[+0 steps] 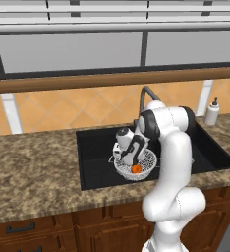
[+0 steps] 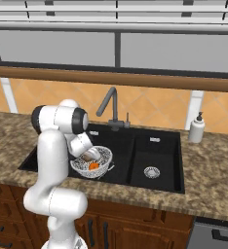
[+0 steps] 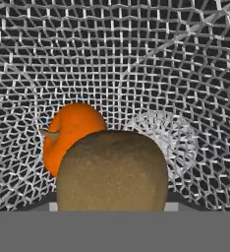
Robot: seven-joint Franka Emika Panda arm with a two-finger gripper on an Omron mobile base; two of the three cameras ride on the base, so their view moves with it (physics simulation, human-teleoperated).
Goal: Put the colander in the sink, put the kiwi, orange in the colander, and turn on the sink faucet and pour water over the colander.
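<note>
The colander (image 1: 149,160) (image 2: 105,155) sits in the wider basin of the black sink (image 1: 95,152) (image 2: 122,148). My gripper (image 1: 131,159) (image 2: 89,156) reaches down into the bowl. In the hand view the brown kiwi (image 3: 112,170) is close up at the bottom centre, hiding the fingertips and apparently held between them above the colander mesh (image 3: 136,59). The orange (image 3: 70,130) (image 1: 135,169) (image 2: 93,166) rests on the mesh floor just beside it. The dark sink faucet (image 1: 145,93) (image 2: 111,104) stands behind the basin, with no water running.
A white soap dispenser (image 1: 213,112) (image 2: 197,127) stands on the speckled stone counter (image 1: 33,162) to the right of the sink. The narrower basin (image 2: 157,151) with its silver drain lies right of the colander. A window runs along the back wall.
</note>
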